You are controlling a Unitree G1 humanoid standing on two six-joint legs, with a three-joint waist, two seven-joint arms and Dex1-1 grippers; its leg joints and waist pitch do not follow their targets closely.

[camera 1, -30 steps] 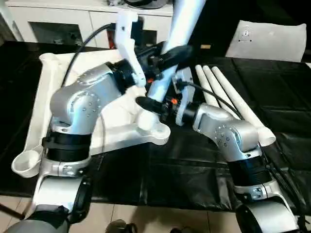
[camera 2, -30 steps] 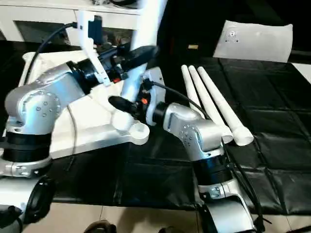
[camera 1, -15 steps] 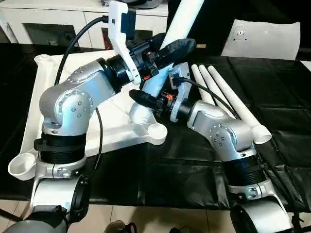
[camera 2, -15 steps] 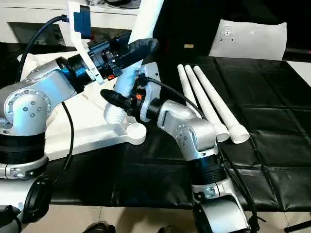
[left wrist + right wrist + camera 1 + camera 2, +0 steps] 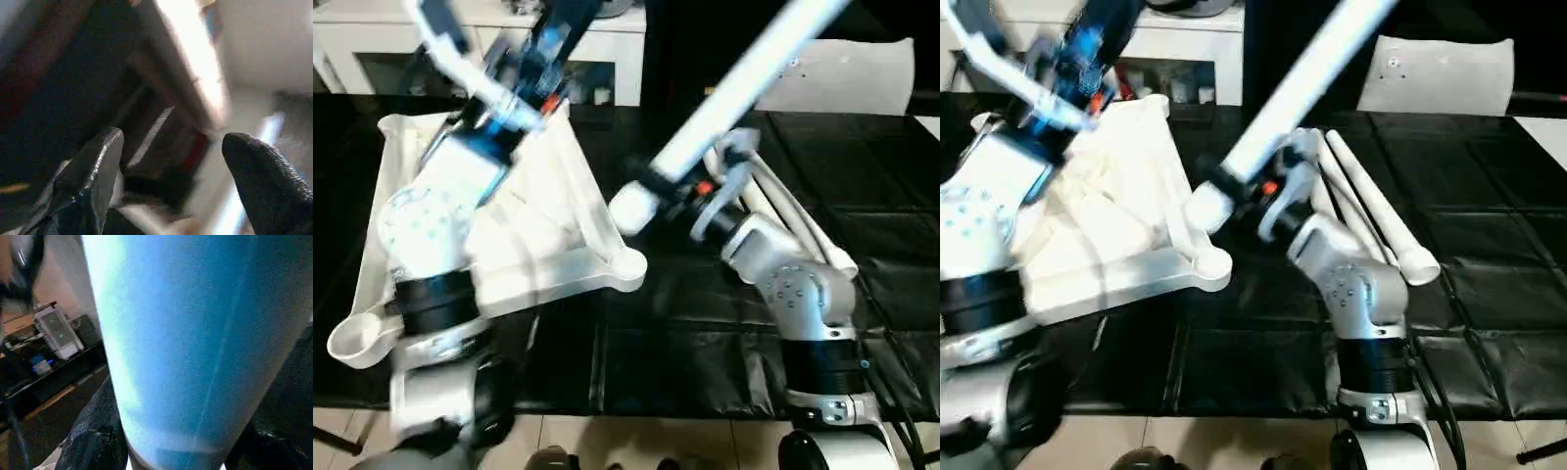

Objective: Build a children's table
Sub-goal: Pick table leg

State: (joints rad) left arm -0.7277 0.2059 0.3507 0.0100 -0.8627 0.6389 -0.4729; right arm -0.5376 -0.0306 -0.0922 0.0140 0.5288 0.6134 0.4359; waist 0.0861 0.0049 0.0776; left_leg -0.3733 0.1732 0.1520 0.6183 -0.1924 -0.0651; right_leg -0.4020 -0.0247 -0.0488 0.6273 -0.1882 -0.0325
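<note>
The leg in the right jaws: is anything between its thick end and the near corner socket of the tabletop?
Nothing visible. The leg, held tilted by the right gripper, has its thick end just above and behind the near corner socket of the tabletop, with open space between. The left gripper is open.

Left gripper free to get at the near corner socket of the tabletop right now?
Probably yes. The left gripper is open and holds nothing, raised over the tabletop's far side. The near corner socket lies uncovered, though the leg in the right gripper hangs just above it.
</note>
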